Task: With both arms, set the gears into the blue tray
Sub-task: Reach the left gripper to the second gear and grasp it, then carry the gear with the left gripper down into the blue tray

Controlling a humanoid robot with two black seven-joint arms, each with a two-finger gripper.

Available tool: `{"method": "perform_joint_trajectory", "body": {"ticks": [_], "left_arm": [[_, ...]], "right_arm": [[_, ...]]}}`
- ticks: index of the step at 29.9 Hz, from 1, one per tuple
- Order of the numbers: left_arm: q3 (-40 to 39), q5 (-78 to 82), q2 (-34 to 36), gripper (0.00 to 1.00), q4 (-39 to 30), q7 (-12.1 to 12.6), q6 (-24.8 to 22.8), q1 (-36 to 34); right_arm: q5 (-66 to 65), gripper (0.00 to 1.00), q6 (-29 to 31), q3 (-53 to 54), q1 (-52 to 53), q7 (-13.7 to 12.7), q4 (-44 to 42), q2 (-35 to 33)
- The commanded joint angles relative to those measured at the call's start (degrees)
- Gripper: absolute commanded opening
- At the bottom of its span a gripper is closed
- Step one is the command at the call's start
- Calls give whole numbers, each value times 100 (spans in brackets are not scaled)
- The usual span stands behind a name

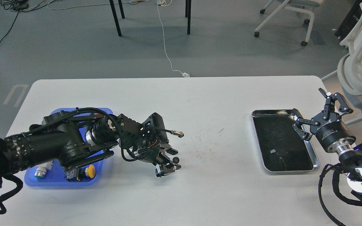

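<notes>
Left gripper (171, 163), lower centre-left of frame, is open around 1 gear (176, 160) on the table (200, 188), beside the blue tray (58, 182). Right gripper (311, 108), far right, spread wide, empty.

A tiny black toothed gear (176, 159) sits at the left end effector (168, 163), about 7 o'clock from the counter's middle. The blue tray (62, 182), flat and low-rimmed, lies at 9 o'clock, largely covered by the left arm (61, 141).
</notes>
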Motion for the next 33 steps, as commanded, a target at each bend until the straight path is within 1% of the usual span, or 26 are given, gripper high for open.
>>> {"method": "perform_joint_trajectory", "body": {"ticks": [1,3,5,7,8,13,15,18,20,23,24,27,29,31,33], "left_arm": [[6,0,22,40,-7,0,-15,33],[6,0,4,23,-7,0,-6,42],[-3,0,-13,19,-7,0,2,33],[-3,0,-13,12,-7,0,2,15],[-3,0,-5,11,-7,0,11,15],[-47,0,100,11,-33,0,29,-11],[-90,0,302,11,-147,0,37,-64],[-204,0,890,11,-823,0,37,-257],[-354,0,1469,12,-1280,0,37,-389],[-494,0,2383,13,-1694,0,46,-398],[-512,-167,2743,13,-1764,0,46,-389],[-460,-370,3544,13,-1800,0,64,-302],[-442,-388,4001,13,-1765,0,90,-92],[-503,-406,4222,14,-1730,0,204,286],[-521,-397,4285,15,-1652,0,336,594]], "right_arm": [[-9,97,0,-3,8,0,0,0],[-9,97,0,-3,8,0,0,0],[0,97,0,-3,8,0,0,0],[-9,97,-9,-3,8,0,0,0],[-9,97,-9,-3,8,0,0,0],[0,97,-9,5,8,0,0,0],[-9,97,-9,5,25,0,0,0],[-9,97,0,5,69,0,0,0],[-9,97,0,5,87,0,0,0],[-17,97,0,-3,87,0,0,53],[-17,97,0,-3,87,0,0,61],[-17,97,0,-3,78,0,8,70],[-26,97,0,-12,78,0,17,70],[-26,97,9,-12,78,0,17,70],[-26,97,9,-12,78,0,8,70]]}}
